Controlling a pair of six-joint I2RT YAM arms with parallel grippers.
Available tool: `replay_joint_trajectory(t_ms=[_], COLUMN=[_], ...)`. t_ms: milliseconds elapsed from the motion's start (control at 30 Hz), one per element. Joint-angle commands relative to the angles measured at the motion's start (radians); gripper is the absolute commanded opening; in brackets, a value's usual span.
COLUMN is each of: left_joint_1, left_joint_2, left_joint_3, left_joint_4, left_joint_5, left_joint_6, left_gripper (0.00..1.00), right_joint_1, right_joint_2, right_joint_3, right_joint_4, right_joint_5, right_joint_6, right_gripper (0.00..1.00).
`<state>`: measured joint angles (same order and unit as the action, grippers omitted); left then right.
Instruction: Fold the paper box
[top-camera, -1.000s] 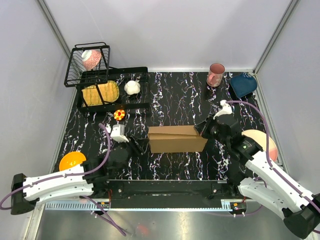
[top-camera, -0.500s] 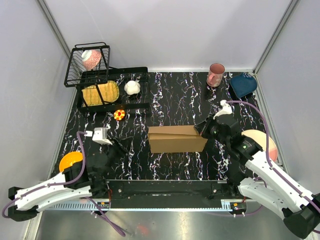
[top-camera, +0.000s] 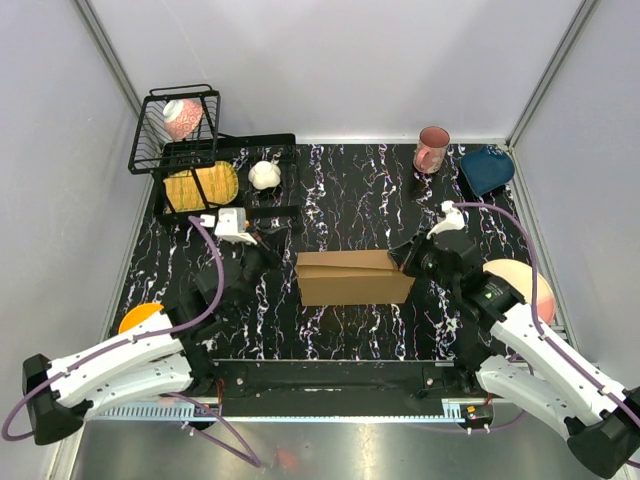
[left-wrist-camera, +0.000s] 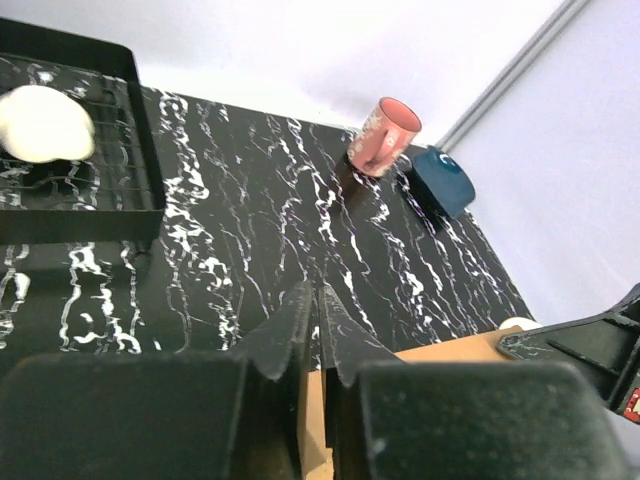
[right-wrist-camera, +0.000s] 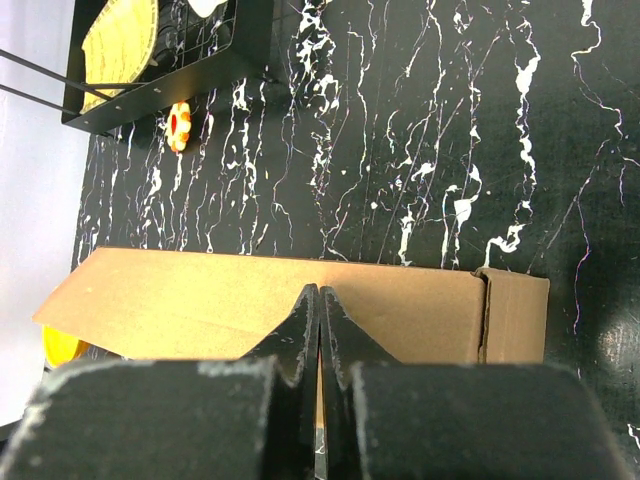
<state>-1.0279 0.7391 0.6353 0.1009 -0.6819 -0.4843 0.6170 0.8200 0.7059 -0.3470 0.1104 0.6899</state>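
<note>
The paper box (top-camera: 355, 277) is a long, low brown cardboard shape lying across the middle of the marbled table. My left gripper (top-camera: 272, 258) hovers just off its left end. In the left wrist view the left gripper (left-wrist-camera: 318, 300) has its jaws almost together with nothing seen between them, and a strip of the box (left-wrist-camera: 455, 350) shows beyond. My right gripper (top-camera: 408, 262) is at the box's right end. In the right wrist view the right gripper (right-wrist-camera: 319, 292) is shut, its tips over the box top (right-wrist-camera: 200, 300) near the folded end flap (right-wrist-camera: 515, 315).
A black dish rack (top-camera: 215, 205) with a yellow item and a white object (top-camera: 264, 175) stands back left, with a wire basket (top-camera: 175, 128) behind it. A pink mug (top-camera: 432, 149) and a blue item (top-camera: 487, 168) sit back right. An orange plate (top-camera: 140, 317) lies left, a peach plate (top-camera: 520, 285) right.
My left arm swung from the front left up and right toward the box's left end, and its jaws closed from half open. The right arm and the box stayed put.
</note>
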Motion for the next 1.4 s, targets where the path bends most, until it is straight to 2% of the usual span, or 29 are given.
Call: replay_joint_trajectory(t_ms=[0, 133, 267, 467, 667, 833, 867, 900, 967, 1000, 1133, 1200, 1300, 1333, 1367], left_joint_1=[0.084, 0.089, 0.088, 0.088, 0.085, 0.057, 0.057, 0.058, 0.069, 0.086, 0.129, 0.146, 0.149, 0.149, 0.149], left_joint_2=[0.061, 0.137, 0.171, 0.111, 0.083, 0.056, 0.030, -0.004, -0.131, -0.177, -0.385, -0.417, -0.394, -0.385, -0.379], left_joint_3=[0.023, -0.005, -0.118, -0.321, -0.405, -0.474, -0.471, -0.467, -0.436, -0.419, -0.318, -0.287, -0.258, -0.272, -0.290], left_joint_4=[0.134, 0.174, 0.200, 0.241, 0.253, 0.286, 0.263, 0.205, 0.139, 0.059, -0.098, -0.185, -0.269, -0.276, -0.271], left_joint_5=[0.235, 0.337, 0.403, 0.378, 0.389, 0.335, 0.294, 0.268, 0.199, 0.179, 0.111, 0.123, 0.195, 0.221, 0.284], left_joint_6=[-0.043, -0.072, -0.163, -0.270, -0.295, -0.332, -0.333, -0.333, -0.318, -0.310, -0.290, -0.307, -0.402, -0.478, -0.517], left_gripper=[0.07, 0.02, 0.00, 0.00, 0.00, 0.01, 0.04, 0.12, 0.36, 0.56, 0.91, 0.98, 0.99, 0.99, 0.99], right_joint_1=[0.009, 0.009, 0.007, 0.009, 0.009, 0.009, 0.007, 0.007, 0.009, 0.009, 0.007, 0.007, 0.009, 0.006, 0.007], right_joint_2=[0.031, 0.034, 0.024, 0.007, 0.019, 0.025, 0.025, 0.028, 0.025, 0.022, 0.018, 0.021, 0.025, 0.025, 0.025], right_joint_3=[-0.062, -0.065, -0.069, -0.080, -0.085, -0.103, -0.105, -0.103, -0.095, -0.091, -0.085, -0.083, -0.091, -0.094, -0.098], right_joint_4=[-0.168, -0.167, -0.168, -0.175, -0.170, -0.162, -0.159, -0.161, -0.164, -0.170, -0.175, -0.173, -0.167, -0.161, -0.159], right_joint_5=[-0.023, -0.025, -0.026, -0.026, -0.023, -0.018, -0.023, -0.023, -0.025, -0.021, -0.018, -0.018, -0.023, -0.025, -0.028], right_joint_6=[-0.026, -0.030, -0.030, -0.029, -0.033, -0.030, -0.030, -0.029, -0.030, -0.032, -0.033, -0.033, -0.032, -0.029, -0.027], right_gripper=[0.00, 0.00, 0.00, 0.00, 0.00, 0.00, 0.00, 0.00, 0.00, 0.00, 0.00, 0.00, 0.00, 0.00, 0.00])
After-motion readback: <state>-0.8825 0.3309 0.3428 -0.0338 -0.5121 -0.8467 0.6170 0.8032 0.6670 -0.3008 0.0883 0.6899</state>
